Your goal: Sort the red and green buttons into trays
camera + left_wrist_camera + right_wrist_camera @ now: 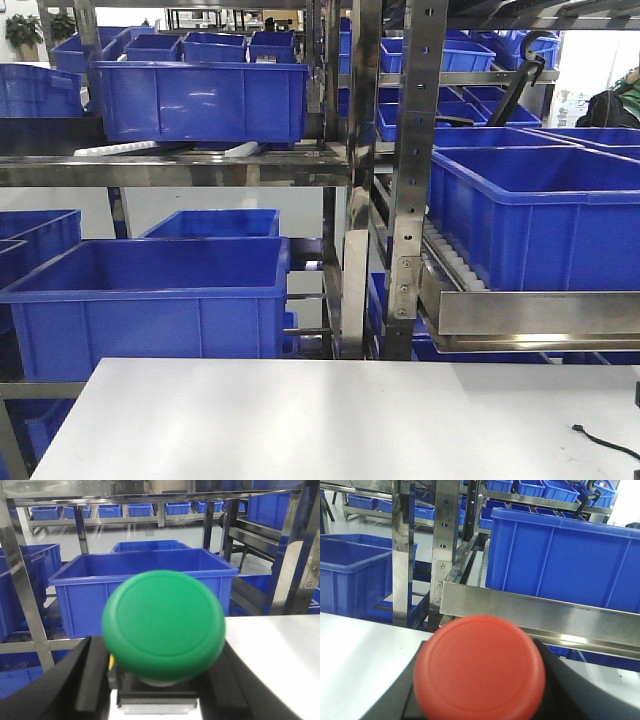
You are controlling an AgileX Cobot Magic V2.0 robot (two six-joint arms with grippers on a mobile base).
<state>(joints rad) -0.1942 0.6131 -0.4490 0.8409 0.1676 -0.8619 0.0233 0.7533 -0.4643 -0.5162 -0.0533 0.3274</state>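
Note:
The green button [164,625] fills the left wrist view, cap facing the camera, its dark base squeezed between the black fingers [75,680] of my left gripper [157,647], which is shut on it. In the right wrist view the red button [480,672] sits the same way. My right gripper [487,647] is shut on it, and the cap hides the base and most of both fingers. Both buttons are held above the white table [280,650]. The trays are out of view in every frame. The front view shows neither gripper nor button.
Steel racks [410,180] loaded with deep blue crates [150,295] stand just beyond the far edge of the white table [340,420]. A steel shelf lip [540,612] juts out close ahead of the right gripper. A black cable [605,440] lies at the table's right edge.

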